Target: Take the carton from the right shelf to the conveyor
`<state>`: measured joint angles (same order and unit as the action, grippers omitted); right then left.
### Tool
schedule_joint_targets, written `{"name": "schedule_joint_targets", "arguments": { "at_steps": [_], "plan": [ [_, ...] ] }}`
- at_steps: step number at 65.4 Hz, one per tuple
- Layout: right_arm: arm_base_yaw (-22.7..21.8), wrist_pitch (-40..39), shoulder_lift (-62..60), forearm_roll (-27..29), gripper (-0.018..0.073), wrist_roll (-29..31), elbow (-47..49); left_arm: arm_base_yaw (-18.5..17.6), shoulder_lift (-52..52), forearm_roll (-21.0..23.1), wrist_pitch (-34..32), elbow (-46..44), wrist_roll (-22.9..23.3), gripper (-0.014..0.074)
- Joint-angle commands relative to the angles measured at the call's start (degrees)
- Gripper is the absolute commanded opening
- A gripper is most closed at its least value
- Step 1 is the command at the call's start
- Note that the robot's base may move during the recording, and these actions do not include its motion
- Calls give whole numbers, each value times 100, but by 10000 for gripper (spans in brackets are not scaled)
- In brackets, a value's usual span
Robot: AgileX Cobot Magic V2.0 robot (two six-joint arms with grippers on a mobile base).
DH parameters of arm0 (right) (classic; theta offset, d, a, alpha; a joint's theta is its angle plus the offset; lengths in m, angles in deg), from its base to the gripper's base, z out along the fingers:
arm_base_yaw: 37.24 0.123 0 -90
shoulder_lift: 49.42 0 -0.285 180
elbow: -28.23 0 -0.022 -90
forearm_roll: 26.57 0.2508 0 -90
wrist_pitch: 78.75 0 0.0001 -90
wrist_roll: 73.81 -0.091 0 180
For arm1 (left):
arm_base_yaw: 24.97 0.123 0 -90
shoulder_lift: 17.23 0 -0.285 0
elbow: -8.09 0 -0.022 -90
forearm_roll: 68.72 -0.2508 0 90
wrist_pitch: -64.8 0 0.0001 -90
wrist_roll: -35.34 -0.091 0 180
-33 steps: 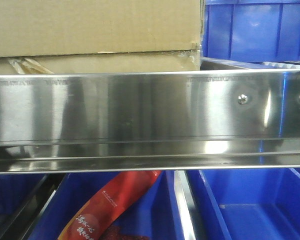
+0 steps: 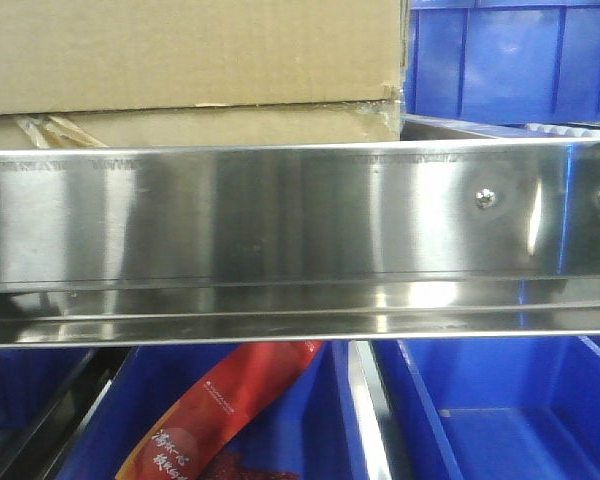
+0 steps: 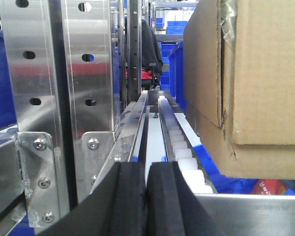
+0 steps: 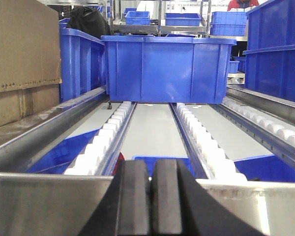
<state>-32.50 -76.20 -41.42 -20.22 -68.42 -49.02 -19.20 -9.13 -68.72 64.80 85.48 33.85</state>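
Plain brown corrugated carton is seen sat upright on the shelf, flaps closed, with a side flap bowed out a little and some crinkly tape stuck along the lower edge. It's placed ahead and to the right of the left fingers, untouched. From the right fingers it's found off to the left, well apart.

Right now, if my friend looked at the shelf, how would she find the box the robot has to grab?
Find the shiny steel rail running across the front view. Just above it, on the left, sits the carton, with a blue bin beside it on the right. It is the only plain brown cardboard thing; the bins around it are blue plastic.
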Motion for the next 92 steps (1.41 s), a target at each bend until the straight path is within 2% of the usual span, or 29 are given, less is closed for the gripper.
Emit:
{"name": "schedule_joint_targets", "arguments": {
  "at_steps": [1, 12, 22, 34, 40, 45, 48, 53, 57, 63, 80, 86, 92],
  "plan": [
    [5, -176, -22, -8, -53, 33, 3, -38, -31, 35, -292, -17, -9, 12],
    [5, -220, -22, -8, -53, 33, 3, -38, -31, 35, -605, -17, -9, 12],
    [5, -624, -22, -8, -53, 33, 3, -38, -31, 51, -721, -17, -9, 12],
    [5, -948, -22, 41, -53, 33, 3, -38, -31, 787, -835, -17, -9, 12],
    [5, -614, -22, 40, -53, 33, 317, -38, -31, 760, -830, -127, -9, 12],
    [5, -72, -22, 40, -44, 33, 739, -38, -31, 446, -424, -634, -9, 39],
    [5, 195, -22, 40, 13, 33, 1061, -38, -31, 166, 173, -1069, -9, 81],
    [5, 398, 117, 40, 193, 33, 1522, -38, 110, -198, 896, -1793, -9, 172],
    [5, 387, 336, 40, 370, 33, 1843, -50, 331, -209, 1440, -2305, -9, 235],
    [5, 373, 734, 40, 578, 33, 2283, -129, 737, -172, 1890, -3093, -9, 321],
    [5, 345, 2014, 40, 568, 33, 3313, -247, 2248, -92, 2327, -4558, -9, 534],
    [82, 345, 2617, 40, 568, 33, 3715, -509, 2750, 143, 2453, -4947, -9, 574],
    [314, 384, 3157, 40, 568, 33, 4189, -832, 3237, 160, 2708, -5406, -126, 571]
  ]
}}
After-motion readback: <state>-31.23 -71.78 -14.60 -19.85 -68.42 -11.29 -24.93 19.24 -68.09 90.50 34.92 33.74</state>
